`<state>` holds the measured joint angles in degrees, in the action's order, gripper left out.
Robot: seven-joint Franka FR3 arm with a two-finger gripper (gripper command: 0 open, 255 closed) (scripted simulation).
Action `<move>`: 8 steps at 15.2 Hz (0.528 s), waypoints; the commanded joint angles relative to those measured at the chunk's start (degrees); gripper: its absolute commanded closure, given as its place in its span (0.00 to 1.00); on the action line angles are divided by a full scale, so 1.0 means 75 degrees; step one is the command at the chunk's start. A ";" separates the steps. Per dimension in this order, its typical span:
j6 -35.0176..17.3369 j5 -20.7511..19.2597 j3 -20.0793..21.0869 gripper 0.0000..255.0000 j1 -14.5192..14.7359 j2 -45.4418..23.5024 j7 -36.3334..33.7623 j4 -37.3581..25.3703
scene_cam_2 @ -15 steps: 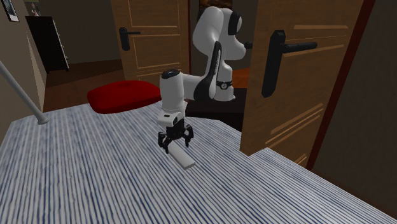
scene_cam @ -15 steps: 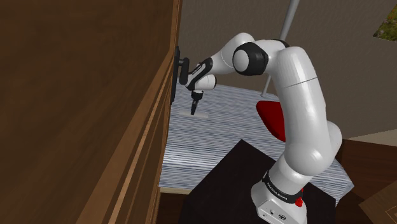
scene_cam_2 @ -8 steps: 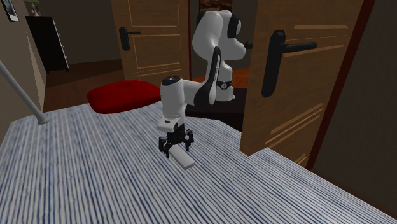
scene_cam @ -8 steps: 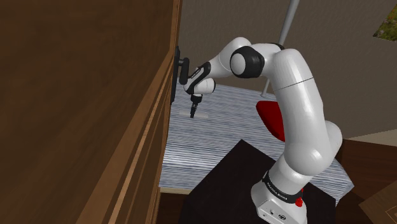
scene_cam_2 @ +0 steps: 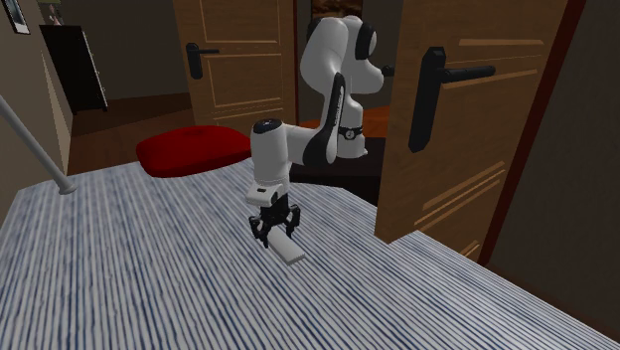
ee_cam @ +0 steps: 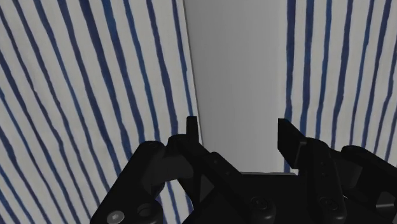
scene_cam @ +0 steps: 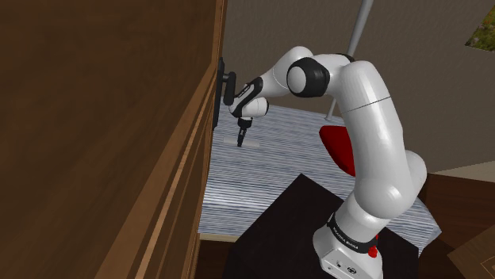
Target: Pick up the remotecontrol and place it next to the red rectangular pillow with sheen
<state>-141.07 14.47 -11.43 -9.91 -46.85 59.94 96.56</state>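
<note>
Vs 0.5 s ago: arm pose unchanged, gripper [scene_cam_2: 277,236] fingers narrower, now pinching the grey remote [scene_cam_2: 289,250] by its long edges. Remote lies flat on the striped bedcover [scene_cam_2: 149,268], well apart from the red pillow [scene_cam_2: 194,149]. Wrist view: remote's far end cut off, near end behind the gripper body.

Blue-striped bedcover [scene_cam_2: 149,278] beside wooden door [scene_cam_2: 467,149] with black handle [scene_cam_2: 437,85]
</note>
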 commanded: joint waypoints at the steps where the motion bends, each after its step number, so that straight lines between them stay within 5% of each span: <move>1: 0.0000 0.0001 -0.0001 1.00 -0.0002 -0.0004 -0.0001 0.0003; 8: 0.0105 -0.0030 -0.0036 1.00 0.0026 0.0163 -0.0021 0.0065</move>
<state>-140.63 14.34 -11.60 -9.82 -46.09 59.89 96.94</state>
